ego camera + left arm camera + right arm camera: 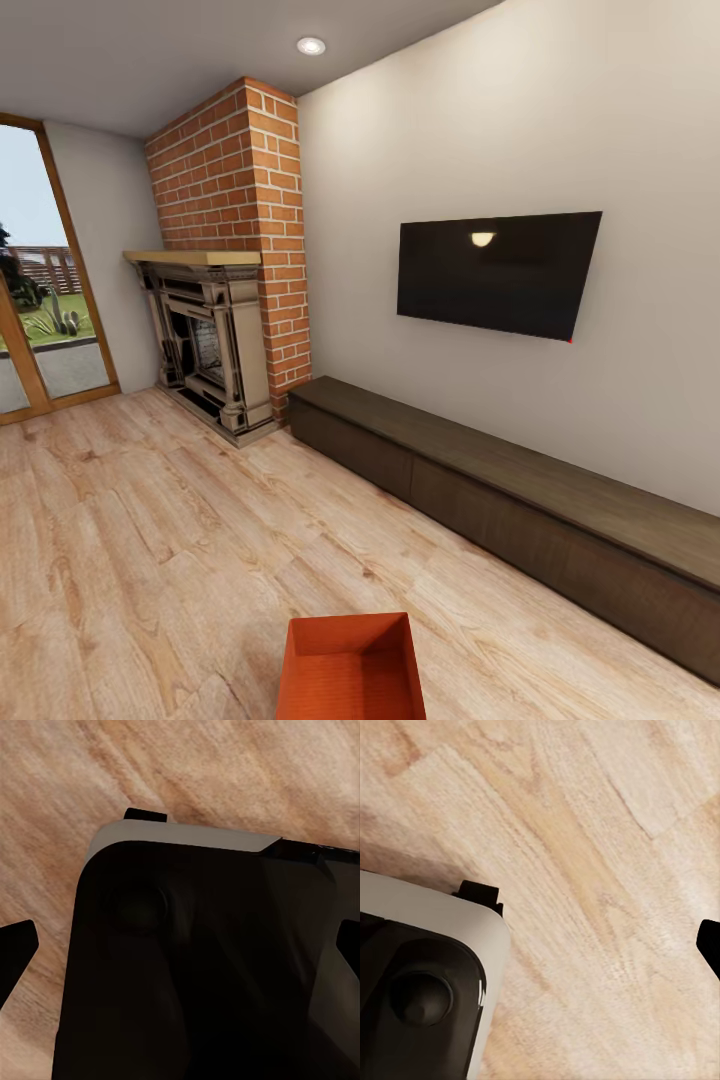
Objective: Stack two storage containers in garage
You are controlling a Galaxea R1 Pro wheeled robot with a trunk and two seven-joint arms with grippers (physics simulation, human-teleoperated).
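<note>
Red-orange rectangular storage container [352, 668] with low straight walls sits open-topped on the light wood-plank floor [130, 540] at the near edge of the head view, its lower part cut off by the frame. One such box is in sight. It stands well apart from the long low dark-brown bench [520, 500], which runs along the pale wall beyond and to the right of it.

Past the container, bare planks stretch toward the red brick fireplace [235, 250], whose pale carved surround and mantel [195, 258] meet the floor just beside the bench's far end. Above the bench hangs a large black flat wall television [495, 272], a ceiling light reflected in its screen. Left of the fireplace, an orange-wood-framed glass door [40, 280] looks out on a garden and fence. A round recessed lamp [311, 46] glows in the ceiling above the brick chimney.

Left wrist view: a dark rounded body with a grey edge [195, 967], part of the robot, covers most of the plank floor [225, 772] below; black finger tips [15, 949] show at opposite edges, so the left jaws stand wide and hold nothing.

Right wrist view: the same grey-edged dark body [420, 975] sits in one corner over the wood planks [585, 855]. One black finger tip [710, 941] shows at the edge; whether the right jaws are wide or narrow cannot be told.
</note>
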